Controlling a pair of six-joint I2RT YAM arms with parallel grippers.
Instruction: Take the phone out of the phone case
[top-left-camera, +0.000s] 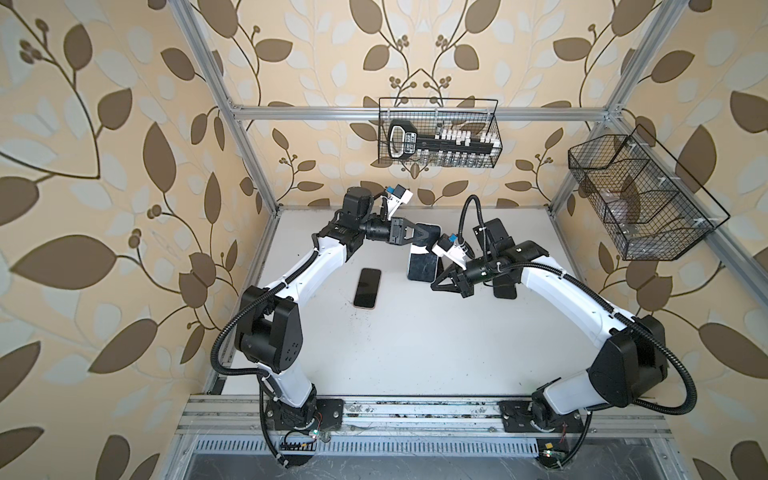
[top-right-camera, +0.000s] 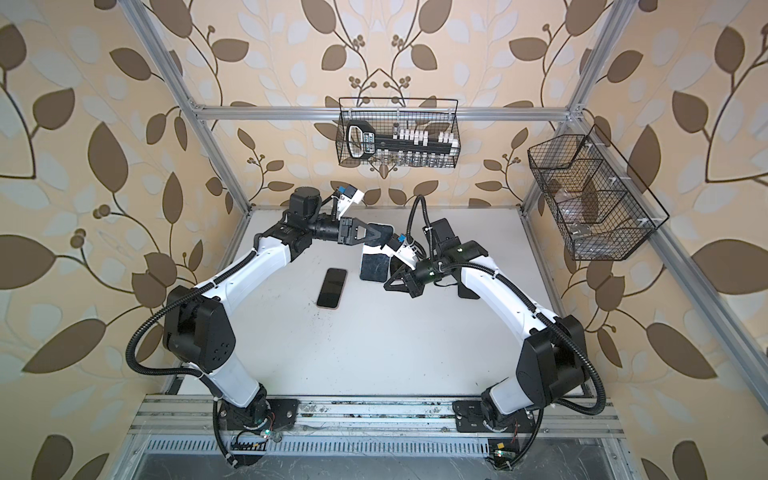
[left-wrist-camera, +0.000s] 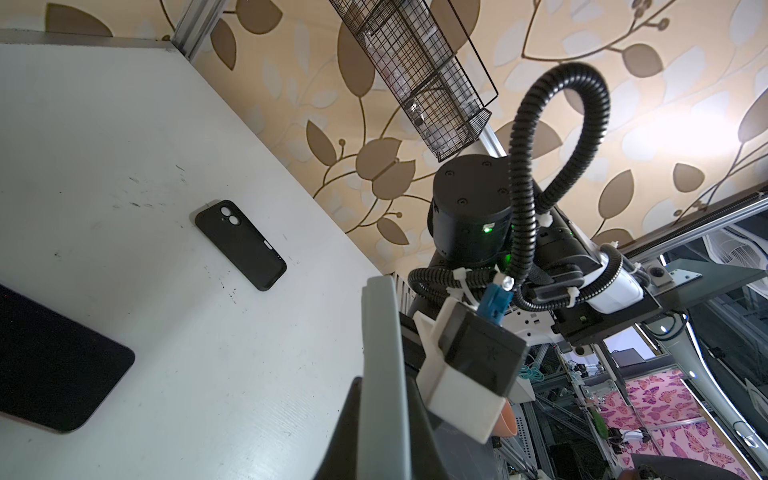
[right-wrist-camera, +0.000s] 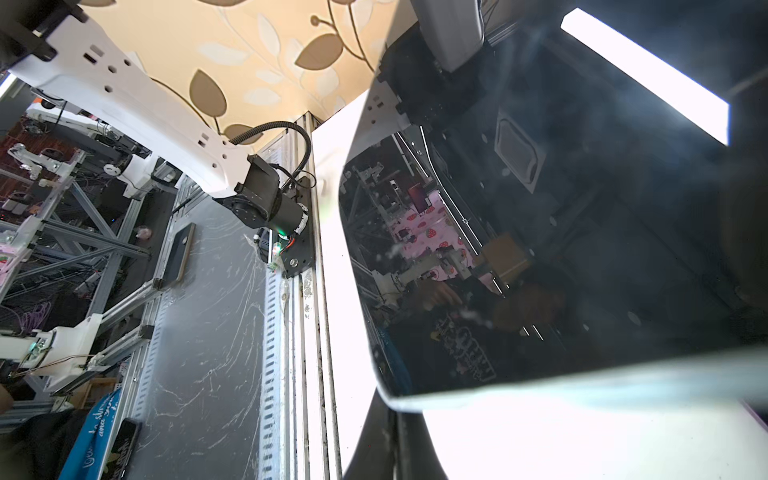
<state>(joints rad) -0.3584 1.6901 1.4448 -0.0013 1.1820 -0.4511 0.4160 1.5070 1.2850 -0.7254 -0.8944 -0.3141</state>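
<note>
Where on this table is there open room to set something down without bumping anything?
The widest bare patch is the front half of the table, from the flat phone to the front rail. Toward the back it is crowded: the left hand and right hand meet at the raised phone, with the black case lying near them.

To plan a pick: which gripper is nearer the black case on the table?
Right. The right gripper is close to the case; the left gripper is farther, beyond the raised phone.
</note>
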